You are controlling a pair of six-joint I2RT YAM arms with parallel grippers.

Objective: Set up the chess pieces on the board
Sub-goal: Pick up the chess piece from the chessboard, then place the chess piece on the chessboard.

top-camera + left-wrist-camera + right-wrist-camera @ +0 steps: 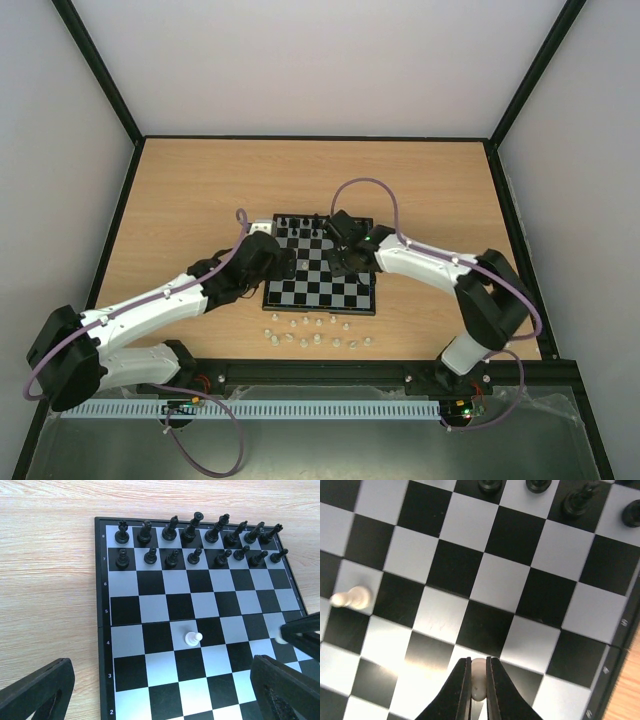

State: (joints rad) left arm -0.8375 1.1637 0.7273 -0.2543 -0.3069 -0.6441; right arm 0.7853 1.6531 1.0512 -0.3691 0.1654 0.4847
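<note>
Pinching a tiny white chess piece (pixel 478 682) by its slim waist near the board (pixel 502 582)'s right edge, the right gripper (pixel 478 662) holds something light, hard, slippery and liable to twist, while the left gripper (pixel 160 687) gapes wide.

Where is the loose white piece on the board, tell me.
Left wrist view: the loose white piece sits on the board, row marked 4, third square from the left edge, two empty rows from the black pawns.

Bright, even light; soft glare on the board (pixel 420 665); blurred fingers (pixel 35 690).
</note>
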